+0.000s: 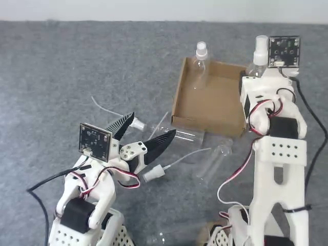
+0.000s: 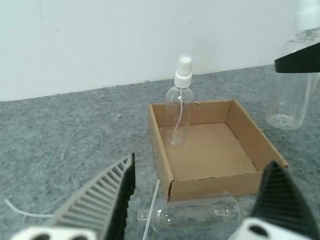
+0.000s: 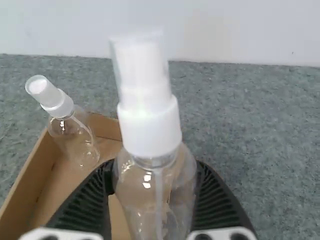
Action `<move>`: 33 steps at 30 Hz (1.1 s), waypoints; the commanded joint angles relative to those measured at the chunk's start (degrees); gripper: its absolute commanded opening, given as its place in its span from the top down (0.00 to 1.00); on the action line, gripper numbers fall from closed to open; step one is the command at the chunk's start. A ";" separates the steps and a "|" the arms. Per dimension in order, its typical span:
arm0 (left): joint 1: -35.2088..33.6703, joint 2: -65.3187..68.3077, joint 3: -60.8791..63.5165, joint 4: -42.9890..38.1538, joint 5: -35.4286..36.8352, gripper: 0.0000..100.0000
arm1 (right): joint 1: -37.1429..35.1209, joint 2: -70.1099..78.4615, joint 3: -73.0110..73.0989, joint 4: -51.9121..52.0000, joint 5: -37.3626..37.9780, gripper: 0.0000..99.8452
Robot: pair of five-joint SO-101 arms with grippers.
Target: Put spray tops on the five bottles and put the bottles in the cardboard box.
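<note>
My right gripper (image 3: 152,200) is shut on a clear bottle (image 3: 150,165) with a white spray top, held upright over the right wall of the cardboard box (image 1: 210,97). A second topped bottle (image 1: 201,60) stands upright in the box's far left corner. My left gripper (image 1: 152,124) hangs open above an uncapped bottle (image 1: 177,136) that lies on the carpet against the box's front wall. A loose spray top (image 1: 154,174) with its tube lies beside an uncapped bottle (image 1: 215,160). Another bottle (image 1: 169,238) lies at the near edge.
Grey carpet covers the table. A thin loose tube (image 1: 102,107) lies to the left of the box. The right arm's white body (image 1: 277,154) stands close to the box's right front corner. A pale wall closes the far side.
</note>
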 commanded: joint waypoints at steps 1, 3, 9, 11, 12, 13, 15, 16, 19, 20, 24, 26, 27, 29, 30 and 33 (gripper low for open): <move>0.09 -0.97 0.84 -2.73 -0.09 0.64 | 0.57 1.45 -3.69 -3.65 0.53 0.99; 0.09 -0.97 1.71 -3.87 -0.09 0.64 | 0.31 3.65 -3.69 -6.02 0.53 0.99; 0.09 -0.97 2.24 -4.40 -0.09 0.64 | -0.04 11.21 -3.69 -15.78 -0.18 0.99; 0.09 -0.97 2.24 -4.40 -0.09 0.64 | -0.04 13.41 -3.69 -19.03 -3.87 0.99; 0.09 -0.97 2.24 -4.40 -0.09 0.64 | -0.13 14.37 -3.69 -20.53 -6.07 0.99; 0.09 -0.97 2.24 -4.40 -0.09 0.64 | -0.48 15.25 -3.69 -22.02 -7.65 0.99; 0.09 -0.97 2.24 -4.40 -0.09 0.64 | -1.36 17.27 -3.60 -25.19 -8.62 0.99; 0.09 -0.97 2.24 -4.40 -0.09 0.64 | -2.07 18.42 -3.25 -26.86 -8.00 0.99; 0.09 -0.97 2.24 -4.40 -0.18 0.64 | -3.82 21.32 -0.62 -34.68 -4.22 0.99; 0.09 -0.97 2.24 -4.40 -0.18 0.64 | -4.00 22.20 0.53 -37.93 -3.08 0.99; 0.09 -0.97 2.24 -4.40 -0.18 0.64 | -4.00 25.54 2.99 -45.32 -2.37 0.99; 0.09 -0.97 2.24 -4.40 -0.18 0.64 | -4.00 27.56 2.90 -46.90 -2.37 0.99; 0.09 -0.97 2.24 -4.40 -0.18 0.64 | -4.00 28.53 2.73 -48.04 -2.37 0.99; 0.09 -0.97 2.24 -4.40 -0.18 0.64 | -4.00 30.64 2.73 -51.12 -2.37 0.99; 0.09 -0.97 2.24 -4.40 -0.18 0.64 | -4.00 31.52 2.73 -52.44 -2.37 0.99; 0.09 -0.97 2.24 -4.40 -0.18 0.64 | -4.00 34.42 2.64 -54.99 -2.37 0.99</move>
